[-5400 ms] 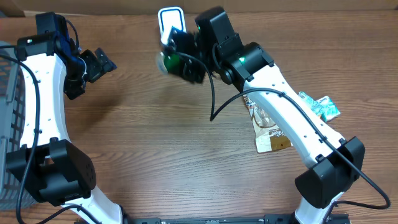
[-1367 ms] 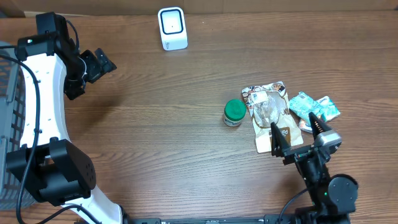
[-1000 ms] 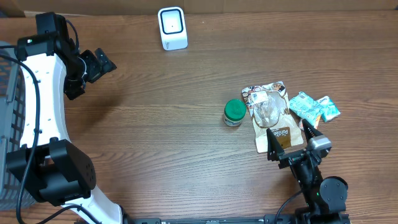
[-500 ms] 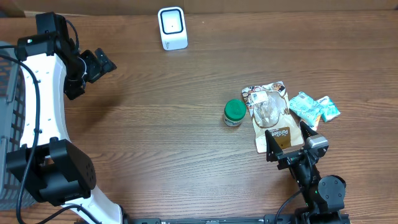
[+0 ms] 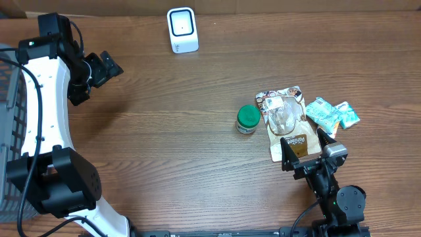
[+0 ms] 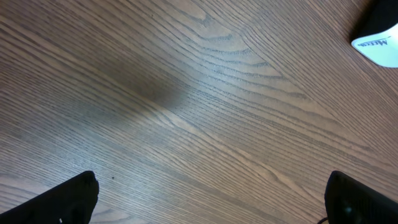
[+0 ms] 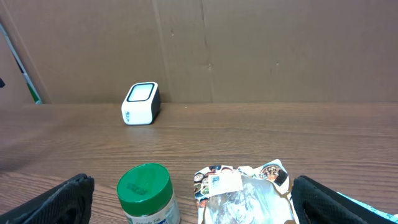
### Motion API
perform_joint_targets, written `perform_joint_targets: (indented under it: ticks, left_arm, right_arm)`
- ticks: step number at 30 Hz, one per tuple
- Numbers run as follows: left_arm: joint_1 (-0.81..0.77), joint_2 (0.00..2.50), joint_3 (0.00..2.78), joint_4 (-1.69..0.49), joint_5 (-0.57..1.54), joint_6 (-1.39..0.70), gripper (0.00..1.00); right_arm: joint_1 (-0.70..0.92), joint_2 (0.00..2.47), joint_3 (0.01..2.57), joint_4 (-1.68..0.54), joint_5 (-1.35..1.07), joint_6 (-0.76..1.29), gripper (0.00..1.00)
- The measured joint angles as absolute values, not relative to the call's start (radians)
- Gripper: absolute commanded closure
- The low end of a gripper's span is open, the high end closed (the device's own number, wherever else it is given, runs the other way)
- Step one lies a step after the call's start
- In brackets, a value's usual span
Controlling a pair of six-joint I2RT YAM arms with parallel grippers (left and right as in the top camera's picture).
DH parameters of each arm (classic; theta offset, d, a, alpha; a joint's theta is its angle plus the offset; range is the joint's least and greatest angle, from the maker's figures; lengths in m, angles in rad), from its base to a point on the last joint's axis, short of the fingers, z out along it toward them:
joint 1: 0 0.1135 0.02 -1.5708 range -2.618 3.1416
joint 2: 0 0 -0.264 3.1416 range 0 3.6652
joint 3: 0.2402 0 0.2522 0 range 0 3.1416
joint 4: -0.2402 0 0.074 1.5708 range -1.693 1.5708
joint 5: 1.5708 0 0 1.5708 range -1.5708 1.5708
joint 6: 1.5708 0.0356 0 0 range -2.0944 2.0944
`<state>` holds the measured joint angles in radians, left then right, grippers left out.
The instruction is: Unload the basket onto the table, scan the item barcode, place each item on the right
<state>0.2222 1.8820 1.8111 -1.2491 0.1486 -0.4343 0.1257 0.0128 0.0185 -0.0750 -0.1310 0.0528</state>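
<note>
Since the earlier look, when the right gripper (image 5: 306, 146) had the green-lidded jar (image 5: 247, 120) up at the scanner (image 5: 182, 29), the jar's been set down and that gripper's drawn back to its own base. Jar now stands upright mid-table, lid up, just beside the left edge of a foil snack pouch (image 5: 287, 122). It's prob. parked w/ the other goods so all stay in that arm's reach. A teal packet (image 5: 332, 112) lies on the pouch's far side; scanner's well apart at the back edge. Right gripper hangs over the pouch's near end, fingers spread wide, nothing in them. Across the table the left gripper (image 5: 107, 68) hovers over bare wood, also wide & empty; its wrist cam gives only wood grain plus a scanner corner. Jar's barcode isn't visible anywhere, label too small to read. A grey basket (image 5: 8, 118) is cut off at the left edge.
</note>
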Motion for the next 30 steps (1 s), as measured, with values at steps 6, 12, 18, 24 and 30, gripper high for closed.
perform_joint_targets:
  ticks: [6,12,18,24,30]
  left_arm:
    - [0.222,1.881,1.811,-1.249,0.149,-0.434,0.0]
    - [0.167,1.808,1.811,-1.249,0.148,-0.434,0.01]
    - [0.065,1.623,1.808,-1.248,0.148,-0.434,0.01]
    - [-0.047,1.364,1.649,-1.198,0.092,-0.382,0.0]
    - [-0.06,1.098,1.239,-0.814,0.046,-0.362,0.0]
  right_arm:
    - [0.126,0.013,0.019,-0.075,-0.131,0.052,0.0]
    - [0.126,0.013,0.019,-0.075,-0.131,0.053,0.0]
    - [0.126,0.013,0.019,-0.075,-0.131,0.052,0.0]
    - [0.126,0.013,0.019,-0.075,-0.131,0.053,0.0]
    - [0.126,0.013,0.019,-0.074,-0.131,0.052,0.0]
